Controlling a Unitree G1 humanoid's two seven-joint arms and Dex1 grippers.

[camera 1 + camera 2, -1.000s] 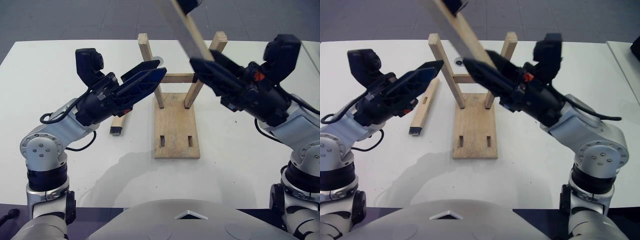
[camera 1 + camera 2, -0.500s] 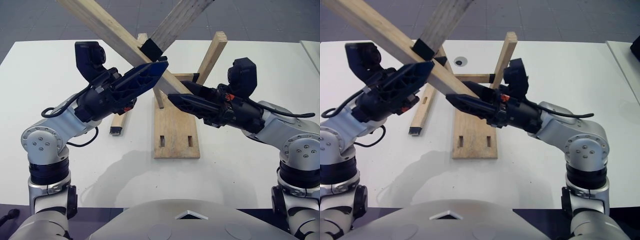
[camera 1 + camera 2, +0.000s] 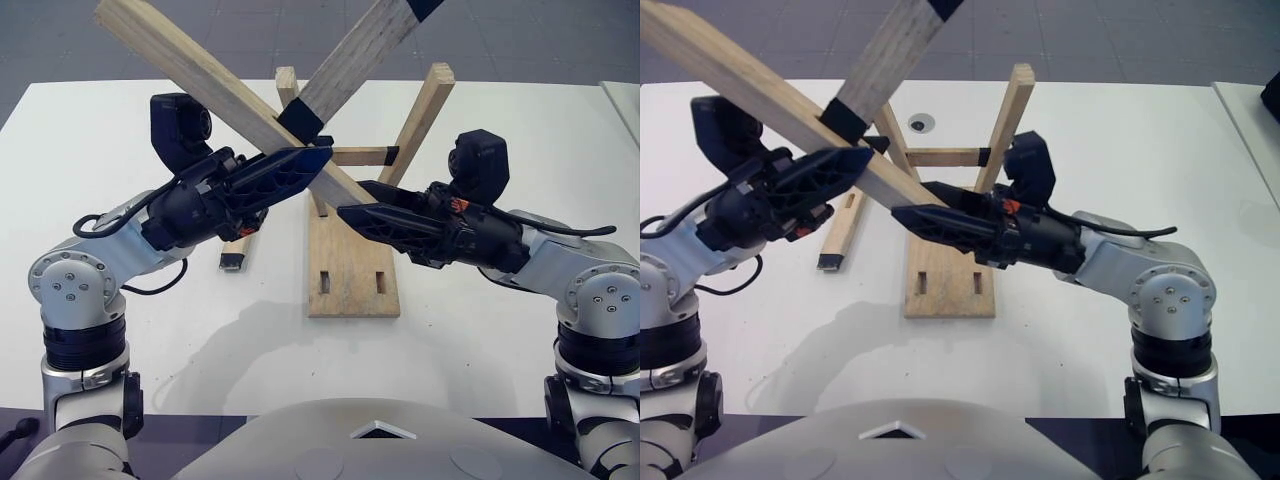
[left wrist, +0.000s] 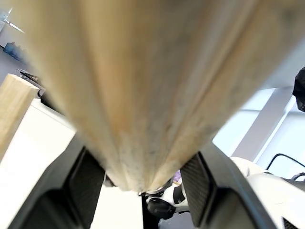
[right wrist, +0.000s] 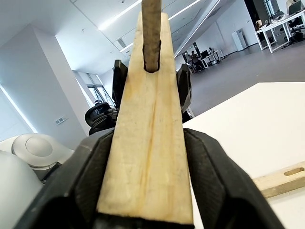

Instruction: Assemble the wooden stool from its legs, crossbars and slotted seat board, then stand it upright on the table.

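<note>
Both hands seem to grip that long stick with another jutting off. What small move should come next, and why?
Probably tip the leg, gripped by the left hand and right hand, toward upright above the seat board: its near slots are empty, and the leg with its crossbar hangs slanted.

Right tool (image 3: 350, 212) lower, crossed legs (image 3: 200, 70) now across left tool (image 3: 318, 155)

Legs (image 3: 200, 75) & seat board (image 3: 352, 272): matt bare wood

Bright even light, blurred close-ups
</note>
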